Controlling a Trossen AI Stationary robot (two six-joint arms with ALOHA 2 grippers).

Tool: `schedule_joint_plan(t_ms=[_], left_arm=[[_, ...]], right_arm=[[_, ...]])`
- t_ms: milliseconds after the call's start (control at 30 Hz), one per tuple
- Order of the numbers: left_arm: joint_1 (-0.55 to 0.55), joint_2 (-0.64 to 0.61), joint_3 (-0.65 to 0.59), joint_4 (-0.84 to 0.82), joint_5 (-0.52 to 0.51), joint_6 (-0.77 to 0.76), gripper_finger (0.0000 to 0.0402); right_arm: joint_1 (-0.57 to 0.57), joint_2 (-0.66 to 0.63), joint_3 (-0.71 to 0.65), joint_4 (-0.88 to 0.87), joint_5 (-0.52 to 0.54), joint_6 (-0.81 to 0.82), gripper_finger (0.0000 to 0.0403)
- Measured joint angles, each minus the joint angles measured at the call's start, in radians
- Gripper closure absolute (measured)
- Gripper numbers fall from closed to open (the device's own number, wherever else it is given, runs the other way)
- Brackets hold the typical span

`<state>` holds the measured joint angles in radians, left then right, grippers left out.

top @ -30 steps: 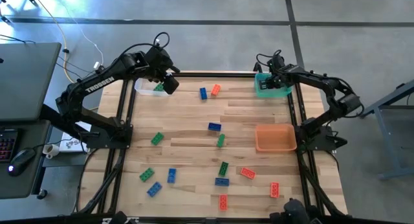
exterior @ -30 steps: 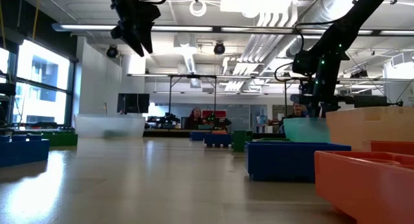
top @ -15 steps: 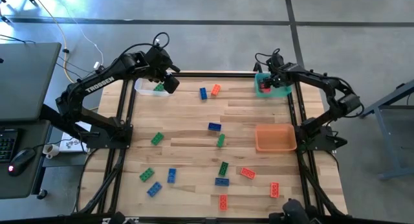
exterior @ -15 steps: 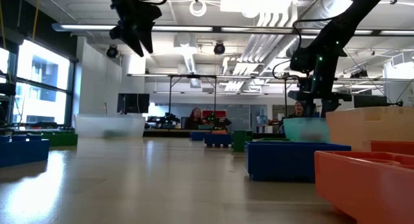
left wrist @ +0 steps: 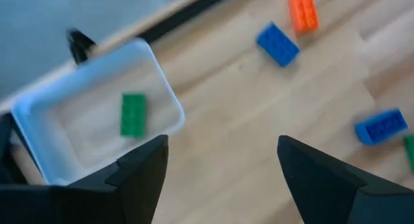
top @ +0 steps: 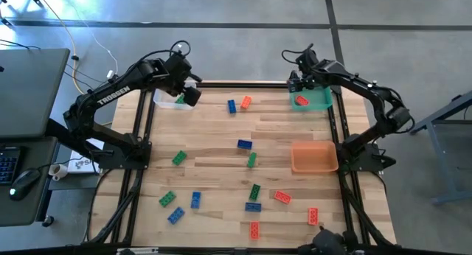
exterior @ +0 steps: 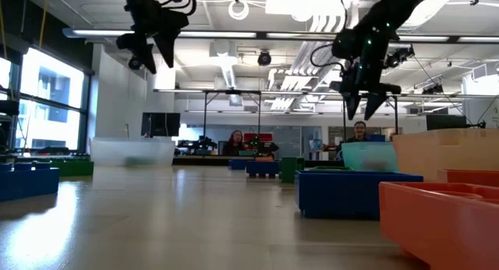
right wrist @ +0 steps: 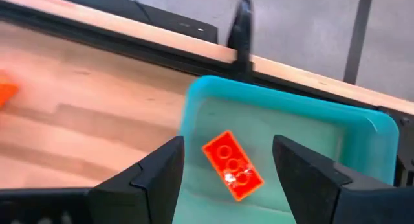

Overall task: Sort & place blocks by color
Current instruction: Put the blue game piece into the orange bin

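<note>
Nearest the table's front edge, most of the small studded plastic bricks lie loose on the wooden tabletop (top: 221,130): a front cluster with a red brick (top: 254,229), a blue brick (top: 253,207) and a green brick (top: 167,199), more scattered mid-table beside the seemingly empty orange rectangular tray (top: 314,157). At the far edge, the left gripper (top: 190,93) hangs with fingers spread and empty by the clear rectangular tray (left wrist: 159,76), which holds one green block (left wrist: 132,114). The right gripper (top: 298,79), likewise spread and empty, hovers at the teal rectangular tray (right wrist: 369,123), which holds one red block (right wrist: 233,165), so I judge sorting barely begun.
</note>
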<state>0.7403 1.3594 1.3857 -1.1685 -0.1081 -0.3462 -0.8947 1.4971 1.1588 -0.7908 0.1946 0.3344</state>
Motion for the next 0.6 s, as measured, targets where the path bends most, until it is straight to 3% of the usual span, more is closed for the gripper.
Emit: schedule_joint_plan(t_ms=[267, 600], left_arm=[[-0.044, 0.001, -0.047, -0.044, 0.134, -0.017, 0.0122], [-0.188, 0.001, -0.158, -0.055, 0.132, -0.188, 0.0122]], right_arm=[[0.099, 0.000, 0.033, -0.048, 0.000, 0.051, 0.0179], [0.205, 0.000, 0.033, -0.066, 0.000, 0.069, 0.0179]])
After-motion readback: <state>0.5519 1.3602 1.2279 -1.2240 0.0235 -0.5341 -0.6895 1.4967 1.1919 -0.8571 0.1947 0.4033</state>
